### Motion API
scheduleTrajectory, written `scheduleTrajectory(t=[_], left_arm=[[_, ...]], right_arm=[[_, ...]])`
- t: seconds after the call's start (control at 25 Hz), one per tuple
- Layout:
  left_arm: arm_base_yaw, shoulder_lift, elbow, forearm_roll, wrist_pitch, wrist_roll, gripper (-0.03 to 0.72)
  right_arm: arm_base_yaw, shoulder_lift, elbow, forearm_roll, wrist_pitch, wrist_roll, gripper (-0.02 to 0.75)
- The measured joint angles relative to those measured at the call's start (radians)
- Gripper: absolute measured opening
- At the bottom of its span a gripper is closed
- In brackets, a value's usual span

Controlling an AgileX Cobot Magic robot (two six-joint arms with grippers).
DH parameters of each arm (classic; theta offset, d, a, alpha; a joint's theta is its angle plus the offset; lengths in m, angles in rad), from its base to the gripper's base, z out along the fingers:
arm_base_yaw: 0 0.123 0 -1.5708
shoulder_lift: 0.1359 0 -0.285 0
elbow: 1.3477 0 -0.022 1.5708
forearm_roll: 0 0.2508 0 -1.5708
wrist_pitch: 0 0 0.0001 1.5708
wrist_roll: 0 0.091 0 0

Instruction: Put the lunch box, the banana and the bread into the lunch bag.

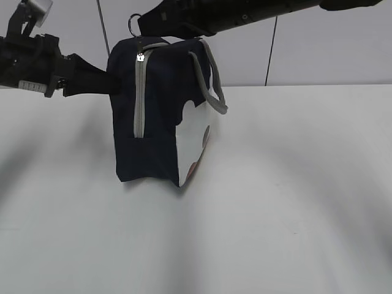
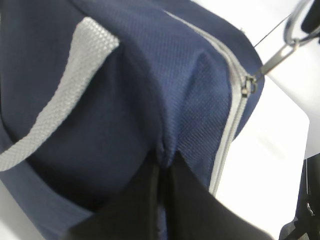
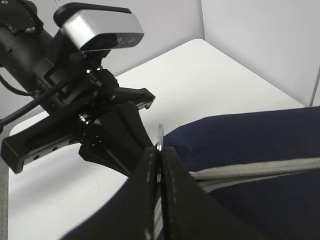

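The navy-blue fabric lunch bag (image 1: 156,116) with grey zipper stands upright on the white table (image 1: 275,214), left of the middle in the exterior view. Its long axis is vertical there, and the white side panel with reddish dots (image 1: 195,141) faces to the right and toward the camera. The grey zipper (image 1: 139,98) runs up the near blue face and then bends over the top; its teeth look joined only below the slider. The grey handles (image 1: 214,79) hang at the upper right of the bag.

The left gripper (image 2: 160,165) comes from the left and its black fingers are pressed together on a fold of the blue fabric at the bag's upper edge, just beside the zipper. The right gripper (image 3: 160,165) reaches over the top of the bag from the right, and its fingers are closed on the metal ring pull (image 3: 159,137) of the zipper.
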Motion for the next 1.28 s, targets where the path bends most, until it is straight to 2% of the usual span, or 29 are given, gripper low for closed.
scheduleTrajectory(t=[0.64, 0.88, 1.28], left_arm=[[0.000, 0.000, -0.001, 0.021, 0.011, -0.030, 0.003], [0.000, 0.000, -0.001, 0.057, 0.037, -0.033, 0.003], [0.000, 0.000, -0.001, 0.093, 0.056, -0.051, 0.002]], right_arm=[[-0.005, 0.002, -0.025, 0.000, 0.086, 0.052, -0.016], [-0.051, 0.048, -0.087, 0.000, 0.038, 0.072, -0.016], [-0.076, 0.175, -0.216, 0.000, -0.019, 0.089, -0.016]])
